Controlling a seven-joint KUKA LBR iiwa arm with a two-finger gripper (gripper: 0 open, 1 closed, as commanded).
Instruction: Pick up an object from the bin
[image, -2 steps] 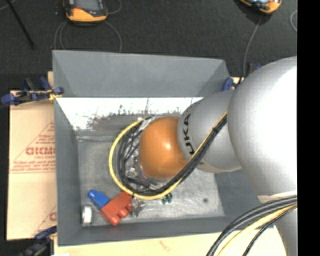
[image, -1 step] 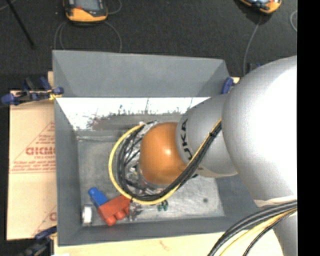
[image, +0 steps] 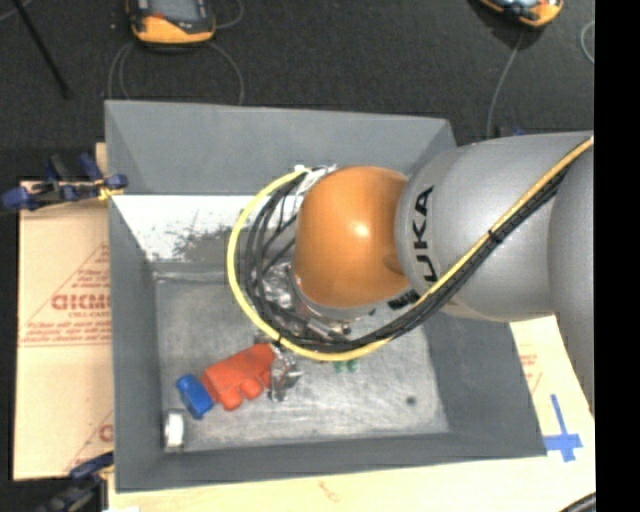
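The gripper (image: 283, 380) reaches down below the orange wrist cover, low over the bin floor near the front left. Its metal tip sits right at the right edge of an orange-red block-like thing (image: 235, 377), touching or nearly touching it. A small blue cylinder-like thing (image: 193, 396) lies just left of the orange-red thing. A small white thing (image: 174, 431) rests in the front left corner of the bin. Some small green bits (image: 346, 367) lie on the floor to the gripper's right, under the wrist.
The arm and its orange cover with looped cables hang over the middle of the bin and hide the floor beneath. The bin's sloped walls rise close on the left and front of the loose things.
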